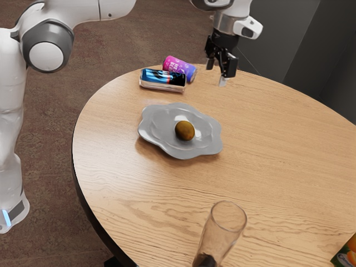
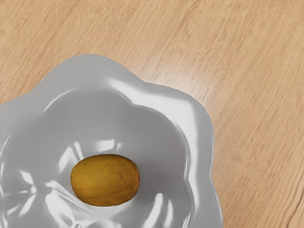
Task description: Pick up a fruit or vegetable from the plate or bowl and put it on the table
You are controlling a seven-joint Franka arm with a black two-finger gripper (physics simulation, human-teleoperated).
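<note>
High over the table, my gripper (image 1: 217, 73) is open, its two fingertips apart with nothing between them. A small brownish-yellow oval fruit (image 1: 184, 130) lies in the middle of a grey, wavy-edged plate (image 1: 152, 132). In the wrist view the fruit (image 2: 105, 180) rests on its side in the shallow hollow of the plate (image 2: 90, 71), well below my hand and not touched by it. The kind of fruit is hard to tell.
Two cans, one blue and black (image 1: 162, 80) and one pink and purple (image 1: 181, 68), lie close beyond the plate. A clear glass (image 1: 221, 236) stands at the exterior view's bottom, and a carton (image 1: 346, 255) at its lower right corner. The wooden table (image 1: 278, 156) has a curved edge.
</note>
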